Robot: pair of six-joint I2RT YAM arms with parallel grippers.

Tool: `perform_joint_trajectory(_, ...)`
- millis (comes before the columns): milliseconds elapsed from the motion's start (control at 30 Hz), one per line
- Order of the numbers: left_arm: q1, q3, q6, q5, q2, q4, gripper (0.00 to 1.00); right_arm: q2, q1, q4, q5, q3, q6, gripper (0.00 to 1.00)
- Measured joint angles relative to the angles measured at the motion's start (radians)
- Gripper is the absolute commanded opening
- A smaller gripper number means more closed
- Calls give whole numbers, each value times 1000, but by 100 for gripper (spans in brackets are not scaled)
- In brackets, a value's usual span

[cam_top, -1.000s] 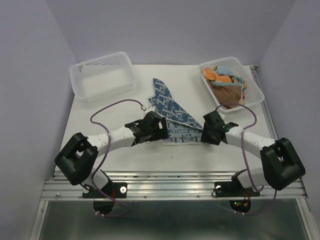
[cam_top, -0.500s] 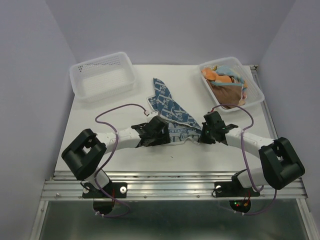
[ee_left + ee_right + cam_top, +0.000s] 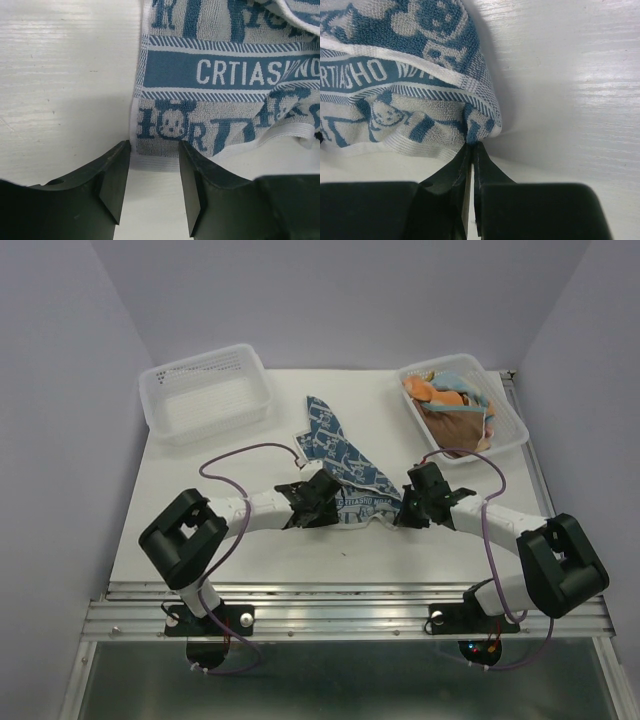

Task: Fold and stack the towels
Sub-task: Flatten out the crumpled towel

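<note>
So far you have little done. On the white bench (image 3: pixel 400 435), the white perforated plastic basket at the far left (image 3: pixel 210 405) holds nothing, and its twin at the far right (image 3: pixel 510 435) carries a loose heap of orange, brown and light-blue cloth towels (image 3: pixel 450 405). No stack shows anywhere.

One blue-and-white patterned terry towel (image 3: pixel 340 455) lies out on the bench between the arms, rumpled, not squarely folded. Its long axis runs on a slant, from a narrow tip at the far centre down to a broad lettered hem near you and a little to the right.

Your right fingers (image 3: pixel 465 160) are pinched tight on that hem's bunched right corner. Your left fingers (image 3: pixel 117 170) stand partly apart, straddling the left corner's white edge without clamping it. By my reading, you are at the corner grasp for the fold; every other towel is left.
</note>
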Motion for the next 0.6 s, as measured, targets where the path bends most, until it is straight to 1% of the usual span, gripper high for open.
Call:
perform_joint_trajectory(233,-56,55,-23,-88,43,-65,53,-2,0,-7,10,0,-1,8)
perform_joint_trajectory(267,-64,63,-31,-106,50,-77,50,-4,0,-10,12,0,-2,8)
perform_joint_trajectory(400,-85,82,-60,-156,68,-111,50,-10,0,-24,13,0,-7,8)
perform_joint_trajectory(533,-90,79,-94,-175,69,-115,49,-24,0,-45,14,-3,-10,9)
perform_joint_trajectory(600,-92,76,-103,-178,69,-114,46,-31,0,-53,15,-6,-11,9)
